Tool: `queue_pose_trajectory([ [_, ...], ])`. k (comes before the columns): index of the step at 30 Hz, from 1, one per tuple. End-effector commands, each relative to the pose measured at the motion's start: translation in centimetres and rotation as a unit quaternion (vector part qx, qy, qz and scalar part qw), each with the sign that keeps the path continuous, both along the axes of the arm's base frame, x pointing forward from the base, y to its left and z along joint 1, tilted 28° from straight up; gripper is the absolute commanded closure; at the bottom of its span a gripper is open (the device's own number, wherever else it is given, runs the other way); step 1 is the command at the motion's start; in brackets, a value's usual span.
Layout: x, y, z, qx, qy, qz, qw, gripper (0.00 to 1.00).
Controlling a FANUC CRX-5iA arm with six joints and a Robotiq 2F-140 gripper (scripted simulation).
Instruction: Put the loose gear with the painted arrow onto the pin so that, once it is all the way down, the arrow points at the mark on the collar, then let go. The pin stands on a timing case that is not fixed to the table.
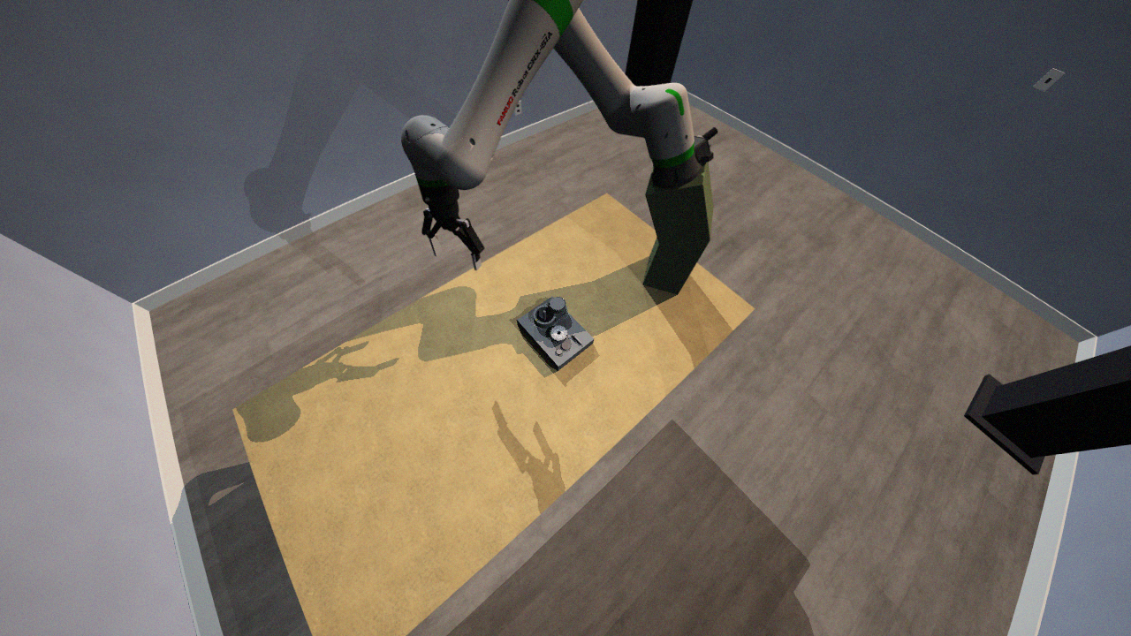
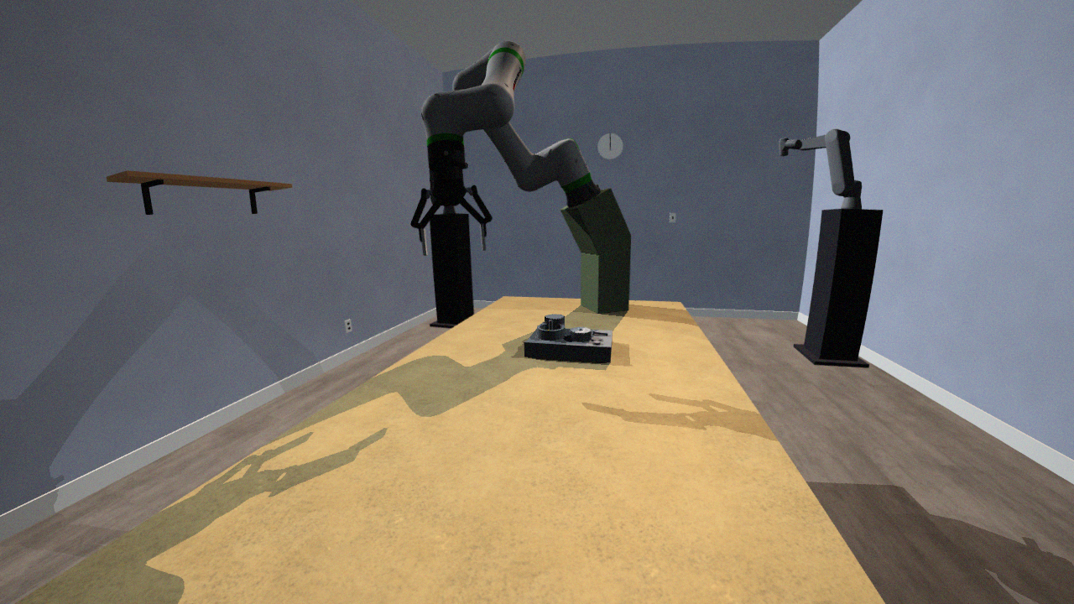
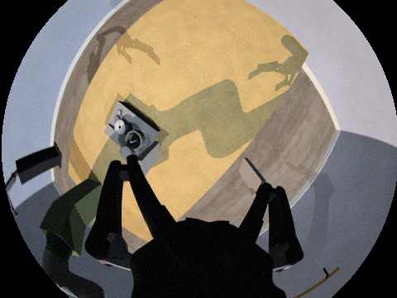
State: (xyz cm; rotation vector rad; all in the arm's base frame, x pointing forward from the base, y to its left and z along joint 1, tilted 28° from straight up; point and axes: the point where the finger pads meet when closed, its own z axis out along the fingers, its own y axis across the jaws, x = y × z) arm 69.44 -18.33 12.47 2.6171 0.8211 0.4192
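Observation:
The dark grey timing case [image 1: 549, 334] sits on the yellow mat, near the arm's green pedestal. It also shows in the exterior view [image 2: 568, 344] and in the wrist view [image 3: 131, 132]. A dark round part [image 1: 549, 312] stands at its far end and a small light toothed gear [image 1: 559, 333] sits near the middle of its top. I cannot make out the pin, the arrow or the collar mark at this size. My gripper [image 1: 452, 247] [image 2: 450, 244] hangs high in the air to the left of the case, far from it, with its fingers wide open and empty.
The arm's green pedestal [image 1: 679, 229] stands just behind the case. Black stands rise by the back wall [image 2: 451, 266] and at the right [image 2: 839, 285]. A wooden shelf [image 2: 196, 180] hangs on the left wall.

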Motion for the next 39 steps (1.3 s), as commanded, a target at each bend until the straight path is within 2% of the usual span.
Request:
queue_pose_trajectory([
  [1,0.0,0.0,0.0,0.000,0.000,0.000,1.000,0.00],
  [19,0.0,0.1,-0.3,-0.006,0.003,0.006,1.000,0.00],
  [21,-0.2,0.4,-2.1,-0.036,0.022,0.040,0.998,0.00],
  [23,-0.5,1.7,-5.8,-0.096,0.061,0.116,0.987,0.00],
  [24,-0.8,2.7,-7.9,-0.103,0.067,0.131,0.984,0.00],
  [28,-2.2,5.5,-11.4,-0.140,0.100,0.216,0.961,0.00],
  [32,-4.5,8.4,-15.4,-0.172,0.133,0.307,0.927,0.00],
  [34,-4.5,8.4,-15.4,-0.172,0.133,0.307,0.927,0.00],
  [35,-6.1,10.5,-18.4,-0.196,0.158,0.372,0.893,0.00],
  [39,-8.1,13.2,-22.1,-0.223,0.186,0.450,0.845,0.00],
])
